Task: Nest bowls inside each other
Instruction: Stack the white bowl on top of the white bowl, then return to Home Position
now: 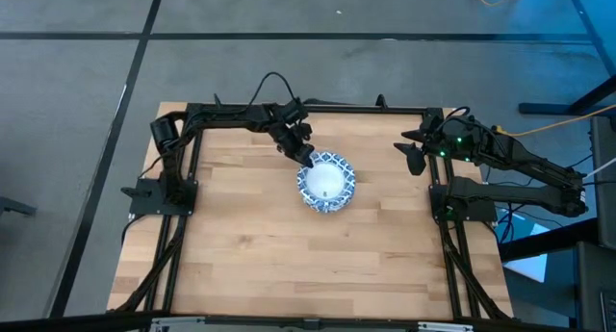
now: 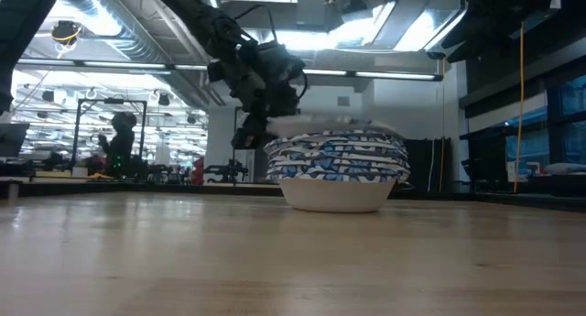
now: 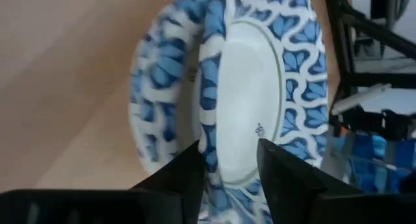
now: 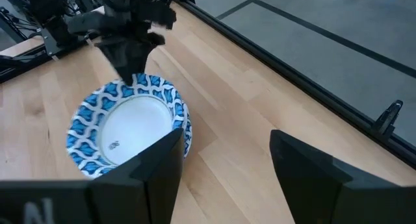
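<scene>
A nested stack of blue-and-white patterned bowls (image 1: 327,183) rests on its base at the middle of the table, several rims showing one above another in the low view (image 2: 337,160). The top bowl (image 3: 250,87) shows its white inside. My left gripper (image 1: 306,157) is at the stack's far-left edge, open, with one finger outside the top rim and one over the white inside (image 3: 229,165). My right gripper (image 1: 412,154) waits open near the table's far right corner, away from the stack (image 4: 127,130). My left gripper comes slanting down from the far left, and its fingers (image 3: 192,169) stand on either side of the top bowl's rim (image 3: 211,130). A gap shows between the fingers and the rim. I cannot tell whether either finger touches the bowl.
The wooden table top (image 1: 250,245) lies bare around the stack on the near, left and right sides. A black frame (image 1: 318,108) runs along the far edge and down both sides. People and equipment show in the room beyond, in the low view.
</scene>
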Controlling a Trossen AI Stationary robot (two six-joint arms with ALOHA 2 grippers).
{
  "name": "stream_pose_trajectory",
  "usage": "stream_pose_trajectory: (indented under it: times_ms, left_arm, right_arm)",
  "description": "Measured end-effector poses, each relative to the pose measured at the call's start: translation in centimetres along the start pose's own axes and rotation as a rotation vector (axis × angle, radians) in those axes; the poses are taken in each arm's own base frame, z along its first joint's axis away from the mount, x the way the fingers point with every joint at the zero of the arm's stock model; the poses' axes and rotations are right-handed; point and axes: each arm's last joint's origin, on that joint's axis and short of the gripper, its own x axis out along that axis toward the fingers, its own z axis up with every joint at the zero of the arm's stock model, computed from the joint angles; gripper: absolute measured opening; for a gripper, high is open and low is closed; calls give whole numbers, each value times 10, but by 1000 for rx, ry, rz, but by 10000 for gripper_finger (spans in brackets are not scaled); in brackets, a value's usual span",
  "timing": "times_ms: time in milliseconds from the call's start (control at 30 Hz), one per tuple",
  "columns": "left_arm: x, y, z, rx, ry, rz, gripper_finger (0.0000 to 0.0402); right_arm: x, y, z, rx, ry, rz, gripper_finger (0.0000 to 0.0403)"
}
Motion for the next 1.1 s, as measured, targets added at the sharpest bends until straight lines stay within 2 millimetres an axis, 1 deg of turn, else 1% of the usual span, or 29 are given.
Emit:
stream_pose_trajectory:
  times_ms: [100,300,400,467,533,633,767,833,933,1000,1100]
  left_arm:
    - [-13,1,3,16,-57,43,134]
    - [-50,-6,7,99,-197,109,133]
    - [-78,-16,4,210,-291,152,133]
    - [-99,-28,-1,305,-376,204,133]
    - [-122,-44,-11,396,-460,252,133]
    - [-151,-69,-32,507,-580,309,133]
    - [-181,-96,-68,609,-697,299,133]
    - [-189,-107,-87,680,-729,280,133]
    - [-194,-115,-112,741,-798,283,133]
    - [-194,-115,-128,786,-844,298,133]
    - [-192,-110,-150,821,-901,304,133]
  right_arm:
    - [0,0,0,0,0,0,228]
    - [0,0,0,1,0,0,228]
    - [0,0,0,1,-1,0,228]
    - [-2,0,0,2,-7,2,228]
    - [-5,-1,-1,3,-20,6,228]
    - [-16,-3,-2,5,-65,18,228]
    - [-34,-7,-4,5,-149,6,228]
    - [-41,-9,-6,11,-186,-3,228]
    - [-51,-13,-8,21,-240,-42,228]
    - [-55,-14,-9,21,-261,-48,228]
    - [-60,-15,-11,4,-280,-46,228]
